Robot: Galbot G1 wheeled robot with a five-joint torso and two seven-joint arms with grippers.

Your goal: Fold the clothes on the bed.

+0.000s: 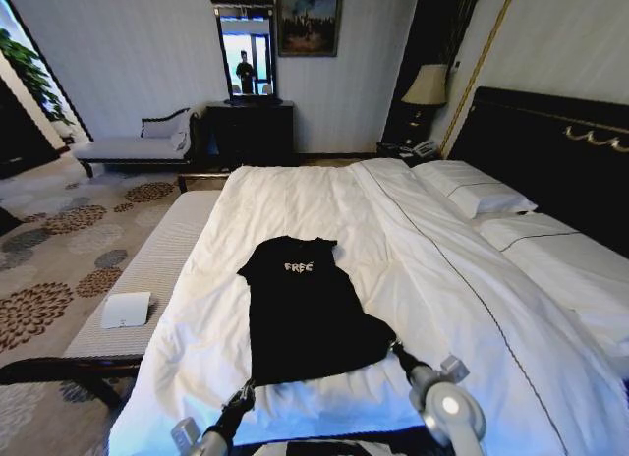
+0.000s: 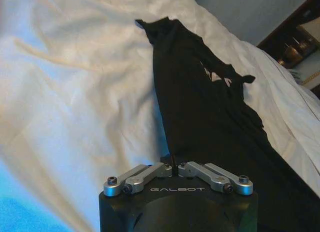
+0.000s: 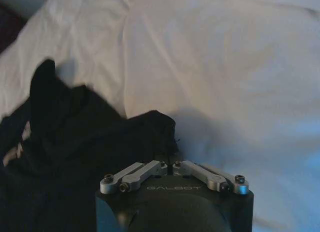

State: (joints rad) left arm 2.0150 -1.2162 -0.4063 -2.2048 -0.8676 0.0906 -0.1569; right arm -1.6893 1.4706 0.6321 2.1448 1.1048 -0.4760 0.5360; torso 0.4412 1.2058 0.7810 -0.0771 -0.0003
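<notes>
The clothes are one black T-shirt (image 1: 305,309) with white chest lettering, lying flat on the white bed (image 1: 442,269), collar toward the far side and sleeves sticking out. My left gripper (image 1: 246,389) is at the near left hem corner, and my right gripper (image 1: 397,350) is at the near right hem corner. In the left wrist view the left gripper (image 2: 174,161) is shut, with the black fabric (image 2: 210,122) running into its fingers. The right wrist view shows the right gripper (image 3: 170,161) shut on a raised corner of the shirt (image 3: 75,142).
A pale bench (image 1: 157,269) runs along the bed's left side with a white box (image 1: 126,309) on it. White pillows (image 1: 477,193) and a dark headboard (image 1: 550,142) lie at the right. A chaise (image 1: 133,146), a dark dresser (image 1: 251,132) and a lamp (image 1: 426,85) stand at the far wall.
</notes>
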